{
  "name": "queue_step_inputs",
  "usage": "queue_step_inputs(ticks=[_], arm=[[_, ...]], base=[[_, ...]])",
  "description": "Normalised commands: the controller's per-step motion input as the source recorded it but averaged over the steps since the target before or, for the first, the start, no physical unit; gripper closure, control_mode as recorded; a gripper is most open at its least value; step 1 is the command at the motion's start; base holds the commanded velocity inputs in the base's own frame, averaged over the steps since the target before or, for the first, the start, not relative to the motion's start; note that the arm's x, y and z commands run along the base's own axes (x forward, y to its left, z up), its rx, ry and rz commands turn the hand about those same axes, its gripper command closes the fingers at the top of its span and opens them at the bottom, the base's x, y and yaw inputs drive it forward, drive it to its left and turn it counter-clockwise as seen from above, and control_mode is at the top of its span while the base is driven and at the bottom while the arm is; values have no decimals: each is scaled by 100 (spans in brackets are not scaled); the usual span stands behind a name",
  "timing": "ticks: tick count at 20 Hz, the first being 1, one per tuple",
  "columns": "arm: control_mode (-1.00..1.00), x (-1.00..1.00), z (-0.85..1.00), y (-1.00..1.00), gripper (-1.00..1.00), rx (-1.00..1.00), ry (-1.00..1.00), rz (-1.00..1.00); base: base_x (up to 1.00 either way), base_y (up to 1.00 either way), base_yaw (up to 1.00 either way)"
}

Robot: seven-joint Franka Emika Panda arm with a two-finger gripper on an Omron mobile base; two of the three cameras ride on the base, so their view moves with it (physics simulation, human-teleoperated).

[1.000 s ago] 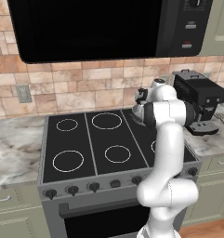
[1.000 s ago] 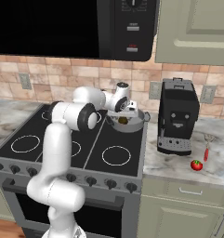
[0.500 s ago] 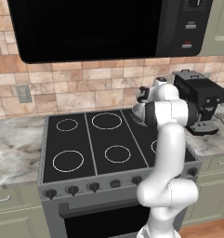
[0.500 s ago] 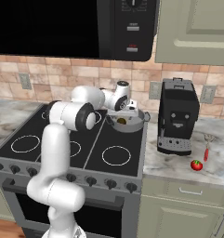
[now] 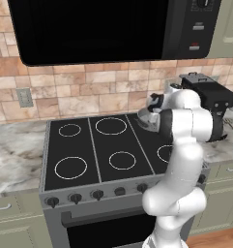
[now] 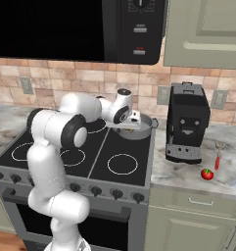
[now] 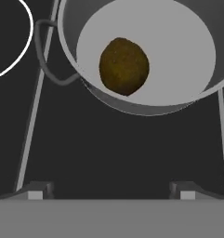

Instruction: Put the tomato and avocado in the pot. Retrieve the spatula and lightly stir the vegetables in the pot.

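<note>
The grey pot (image 7: pixel 181 44) stands on the stove's back right burner, and the dark olive avocado (image 7: pixel 124 66) lies loose on its floor. My gripper (image 7: pixel 109 191) hangs just above the pot's near rim, open and holding nothing. From the right base camera the gripper (image 6: pixel 135 118) sits over the pot (image 6: pixel 141 131). The red tomato (image 6: pixel 206 174) rests on the counter right of the coffee machine. Just behind it lies the spatula (image 6: pixel 218 160). In the left base view my arm hides most of the pot (image 5: pixel 146 117).
A tall black coffee machine (image 6: pixel 188 128) stands on the counter directly right of the pot. The black stovetop (image 6: pixel 120 164) has several ringed burners. A microwave (image 6: pixel 90 27) hangs overhead. The pot's loop handle (image 7: pixel 47 58) sticks out to one side.
The jaws have spread a little wider. The hand has drawn slightly back from the pot, and the avocado stays inside.
</note>
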Motion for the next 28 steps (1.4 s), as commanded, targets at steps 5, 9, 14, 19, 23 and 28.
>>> queue_step_inputs(ticks=[5,9,14,19,23,28], arm=[[-100,-100,41,23,-100,0,-4,0],[-100,-100,61,7,-100,0,0,0],[-100,-100,85,15,-100,0,8,0],[-100,-100,56,30,-100,0,4,0],[-100,-100,-1,13,-100,1,0,0],[-100,-15,0,1,-100,0,0,2]], base=[[0,0,0],[0,0,0],[0,0,0],[0,0,0],[0,0,0],[0,0,0]])
